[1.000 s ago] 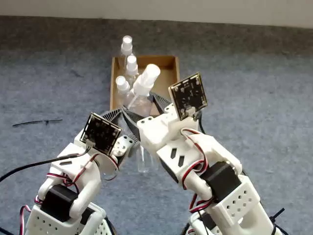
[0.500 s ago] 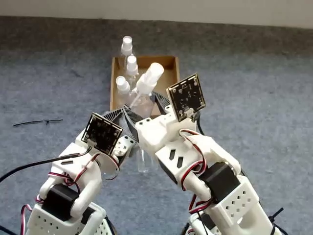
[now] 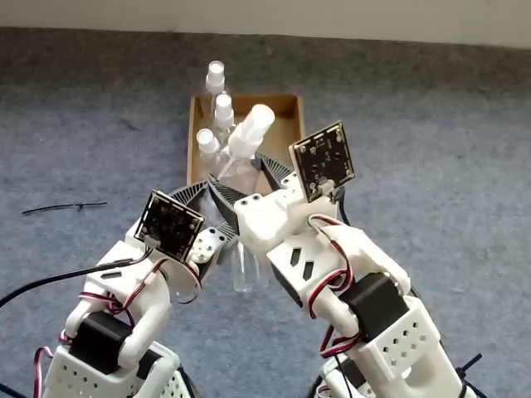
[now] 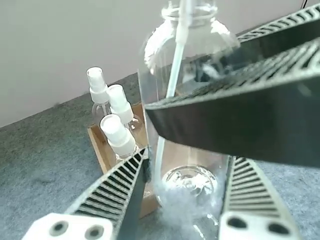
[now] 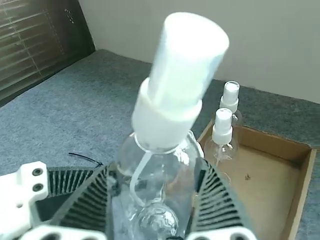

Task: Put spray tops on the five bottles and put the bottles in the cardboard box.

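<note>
Between the two arms, the left gripper (image 4: 187, 162) and right gripper (image 5: 152, 172) stay clamped on the clear bottle (image 5: 167, 152). Its spray top (image 5: 182, 65) has rocked slightly yet sits crooked, probably unseated. Beyond, three capped bottles (image 3: 222, 108) crowd one side of the cardboard box (image 3: 282, 133), leaving room alongside.

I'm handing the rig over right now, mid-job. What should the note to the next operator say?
Left end effector: shut on the lower part of the bottle.
Right end effector: shut on the same bottle higher up. Its spray top sits tilted on the neck; tightness unclear.
Three topped bottles stand at the left side of the cardboard box; the farthest one may be inside or just behind it.
What looks like a fifth bottle lies on the carpet, nearer the robot than the box.
Left to do: seat this top, box the bottle, then handle the fifth.
</note>
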`<state>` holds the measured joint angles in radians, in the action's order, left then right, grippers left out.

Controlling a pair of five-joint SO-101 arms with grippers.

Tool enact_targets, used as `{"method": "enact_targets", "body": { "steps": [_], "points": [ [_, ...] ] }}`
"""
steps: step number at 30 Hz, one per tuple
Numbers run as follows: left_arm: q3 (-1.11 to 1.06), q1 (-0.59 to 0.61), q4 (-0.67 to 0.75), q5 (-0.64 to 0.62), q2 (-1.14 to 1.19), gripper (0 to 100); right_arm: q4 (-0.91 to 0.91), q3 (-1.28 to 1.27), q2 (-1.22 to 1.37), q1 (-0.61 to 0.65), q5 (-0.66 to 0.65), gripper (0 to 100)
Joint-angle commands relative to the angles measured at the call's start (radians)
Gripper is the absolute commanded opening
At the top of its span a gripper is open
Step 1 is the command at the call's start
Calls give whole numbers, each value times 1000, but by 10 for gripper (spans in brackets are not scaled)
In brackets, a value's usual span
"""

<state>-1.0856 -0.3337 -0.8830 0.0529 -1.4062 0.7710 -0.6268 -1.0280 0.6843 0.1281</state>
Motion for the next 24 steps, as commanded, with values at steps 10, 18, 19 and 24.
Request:
{"method": "enact_targets", "body": {
  "steps": [10, 18, 19, 24],
  "points": [
    [-12, 7, -2, -8, 1, 145, -211, 74, 48, -245, -63, 4],
    [-4, 13, -28, -3, 1, 145, -381, 76, 295, -311, -175, 4],
    [-2, 30, -28, -3, 1, 145, -397, 76, 317, -311, -187, 4],
    [25, 216, -32, -3, -1, 144, -492, 76, 423, -311, -206, 4]
  ]
}}
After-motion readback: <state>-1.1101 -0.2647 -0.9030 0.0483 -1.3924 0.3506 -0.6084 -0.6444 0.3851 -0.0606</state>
